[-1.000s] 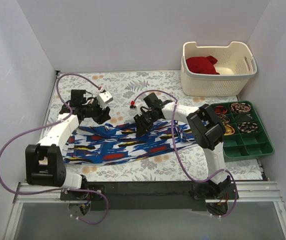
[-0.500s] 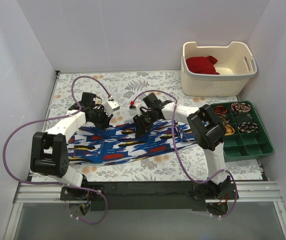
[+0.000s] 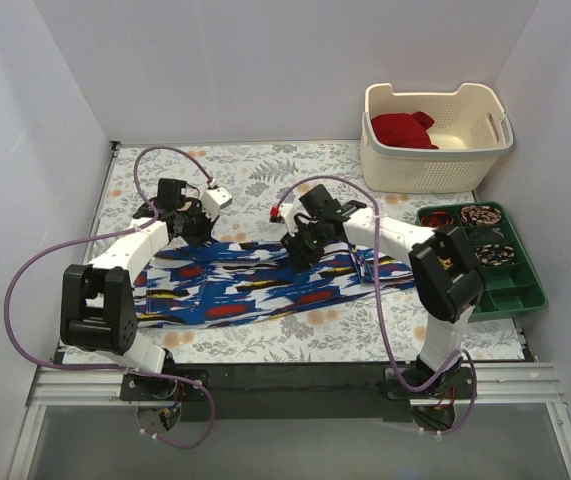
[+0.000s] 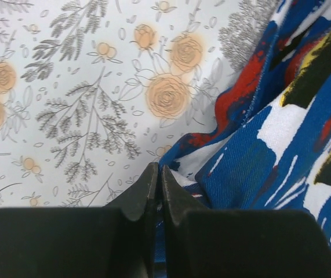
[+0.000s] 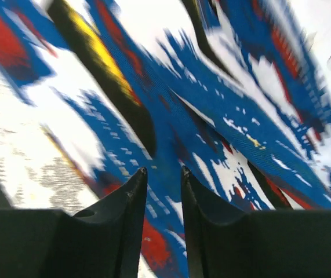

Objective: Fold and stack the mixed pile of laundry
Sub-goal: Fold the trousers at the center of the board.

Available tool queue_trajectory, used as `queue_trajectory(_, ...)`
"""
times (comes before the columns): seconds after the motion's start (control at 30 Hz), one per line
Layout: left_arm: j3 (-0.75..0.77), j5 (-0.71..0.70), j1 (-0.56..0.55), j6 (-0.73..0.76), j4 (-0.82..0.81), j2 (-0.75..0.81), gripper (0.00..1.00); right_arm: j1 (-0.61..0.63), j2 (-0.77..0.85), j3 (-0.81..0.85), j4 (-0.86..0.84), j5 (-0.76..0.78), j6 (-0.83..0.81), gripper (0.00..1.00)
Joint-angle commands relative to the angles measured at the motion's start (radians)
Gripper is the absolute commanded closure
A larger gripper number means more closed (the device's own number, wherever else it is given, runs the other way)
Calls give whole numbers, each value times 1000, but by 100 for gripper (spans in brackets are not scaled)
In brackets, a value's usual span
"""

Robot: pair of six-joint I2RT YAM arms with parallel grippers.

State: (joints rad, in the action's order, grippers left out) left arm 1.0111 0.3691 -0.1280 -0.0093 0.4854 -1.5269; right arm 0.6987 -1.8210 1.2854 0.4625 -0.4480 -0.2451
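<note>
The blue garment (image 3: pixel 255 290) with white, red and black print lies spread across the middle of the floral table. My left gripper (image 3: pixel 187 232) is at its far left edge; in the left wrist view its jaws (image 4: pixel 158 168) are shut on a fold of the blue cloth (image 4: pixel 269 150). My right gripper (image 3: pixel 302 250) is low over the garment's far middle; in the right wrist view its jaws (image 5: pixel 163 169) stand narrowly apart above the cloth (image 5: pixel 211 104), with nothing seen held. The deep red garment (image 3: pixel 403 130) lies bunched in the basket.
The cream perforated basket (image 3: pixel 435 168) stands at the back right. A green tray (image 3: pixel 495 298) of coiled items sits right of the garment, close to my right arm's elbow. Purple cables loop over both arms. White walls enclose the table.
My right arm's elbow swung to the right and its gripper shifted right over the cloth. My left gripper shifted slightly left and back, and the garment's far edge now lies further back.
</note>
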Motion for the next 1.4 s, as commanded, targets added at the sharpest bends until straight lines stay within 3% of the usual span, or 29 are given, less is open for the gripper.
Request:
queue_trajectory(0.0, 0, -87, 16, -35, -148, 27, 100, 1, -152, 8, 93, 135, -25, 66)
queue_trajectory(0.23, -17, -136, 100, -38, -387, -35, 100, 13, -221, -32, 128, 149, -16, 67)
queue_trajectory(0.5, 139, -102, 206, -121, -361, -183, 98, 18, -213, -23, 131, 72, -14, 66)
queue_trajectory(0.53, 155, -76, 221, -135, -338, -174, 94, 18, -212, -15, 131, 62, -14, 66)
queue_trajectory(0.57, 179, -11, 237, -136, -308, -164, 81, 18, -201, 3, 142, 43, -19, 65)
queue_trajectory(0.67, 153, 141, 249, -110, -216, -79, 67, 18, -175, 37, 163, -12, -26, 62)
queue_trajectory(0.8, 149, 235, 237, -109, -69, -26, 64, 18, -127, 106, 173, -44, -46, 62)
queue_trajectory(1.07, 132, 157, 151, -175, -22, -145, 70, -30, -190, 287, 165, -24, -2, 62)
queue_trajectory(1.37, -31, -24, 142, -133, -44, -210, 69, -76, -319, 420, 97, 48, 87, 57)
